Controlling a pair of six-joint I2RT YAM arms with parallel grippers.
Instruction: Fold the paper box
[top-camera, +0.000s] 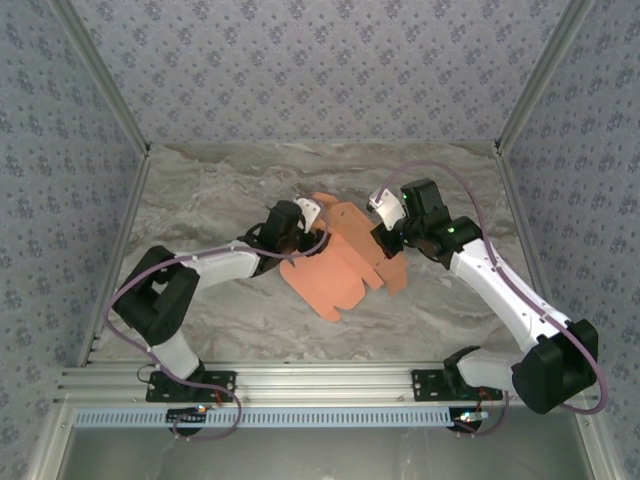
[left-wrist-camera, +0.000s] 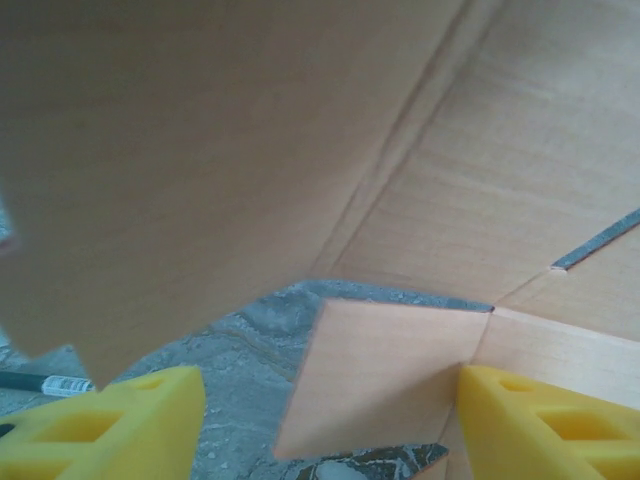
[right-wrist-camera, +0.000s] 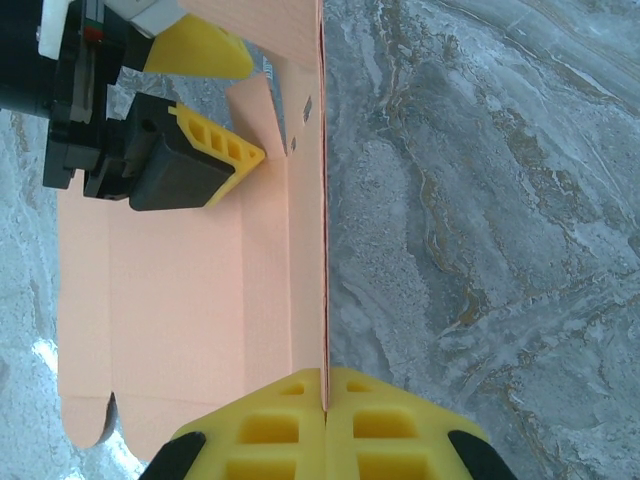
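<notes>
Right jaws: gripping the top edge of an upright side wall (right-wrist-camera: 305, 200) of the paper box (top-camera: 340, 265), yellow pads (right-wrist-camera: 270, 425) pressing together with the card between them.
Left jaws: standing open, yellow fingers (left-wrist-camera: 110, 425) straddling a small corner flap (left-wrist-camera: 390, 370) without pinching it.
Paper box: lying partly folded mid-table, between the two arms.
Handling: looking light, thin and bendy; probably creasing if squeezed mid-panel, so taking hold at edges beside score lines seems safest.
Table (top-camera: 220, 190): showing grey marbling, carrying the box.
</notes>
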